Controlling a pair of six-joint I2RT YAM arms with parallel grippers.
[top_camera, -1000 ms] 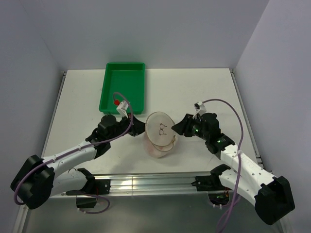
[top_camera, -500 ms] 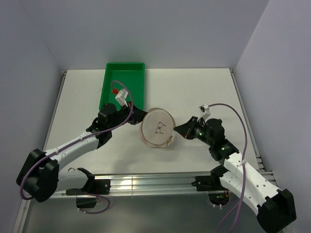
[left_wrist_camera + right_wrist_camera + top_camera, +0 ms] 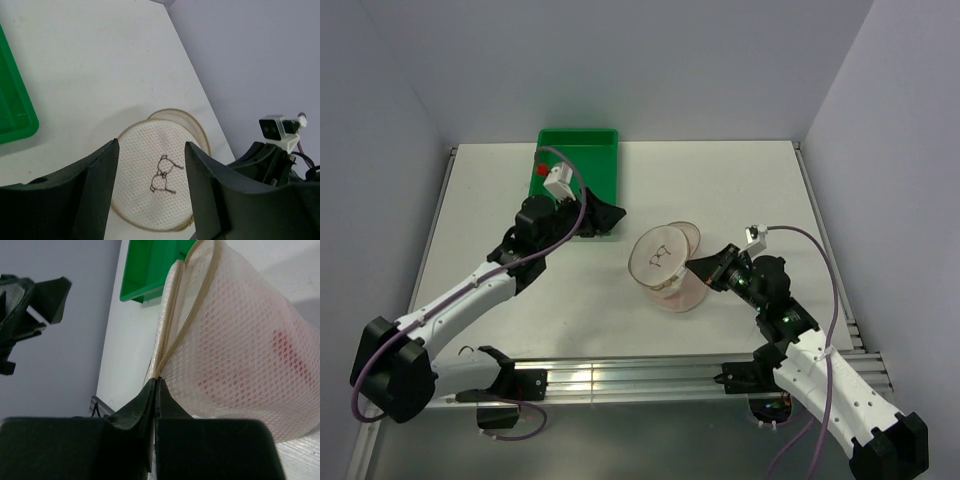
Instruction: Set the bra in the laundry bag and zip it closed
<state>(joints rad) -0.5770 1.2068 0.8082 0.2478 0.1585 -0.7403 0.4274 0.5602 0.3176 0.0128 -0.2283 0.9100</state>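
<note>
The laundry bag is a round white mesh pouch with a small dark printed mark on its flat face, tilted up off the table at centre. The pink bra shows through the mesh inside it. My right gripper is shut on the bag's beige zipper rim, its fingertips pinched together at the seam. My left gripper hangs open beside the green tray, apart from the bag. In the left wrist view the bag lies beyond its spread fingers and nothing is between them.
A green plastic tray stands at the back left, right behind the left gripper; its corner shows in the wrist views. Walls close the table on three sides. An aluminium rail runs along the near edge.
The left gripper let go of the bag, opened, and drew back toward the tray. The right gripper shut on the bag's rim and raised it a little.
</note>
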